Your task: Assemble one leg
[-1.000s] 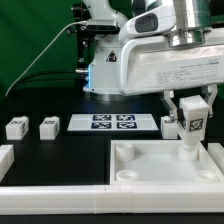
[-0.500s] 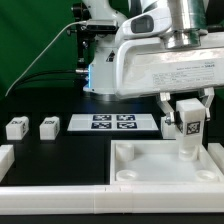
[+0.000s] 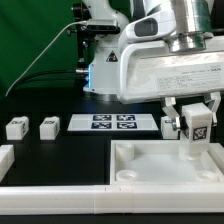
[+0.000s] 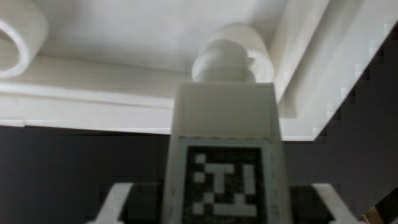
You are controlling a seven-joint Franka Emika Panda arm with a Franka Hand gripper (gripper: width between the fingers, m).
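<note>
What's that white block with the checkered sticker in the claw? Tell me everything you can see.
It is the leg, a small white block, plastic by its look, longer than wide, with black-and-white square tags on at least two faces and a rounded tip. The claw grips its tagged upper end, holding it about upright, tip down, over the far corner of the white tray at the exterior view's right. Whether the tip touches the tray cannot be told.

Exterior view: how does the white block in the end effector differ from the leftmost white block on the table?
The small white plastic tagged leg in the end effector stands upright, its lower end at the large white tray's corner; the leftmost small white leg lies loose on the black table. The first is gripped, the second untouched. Both carry black-and-white square tags.
</note>
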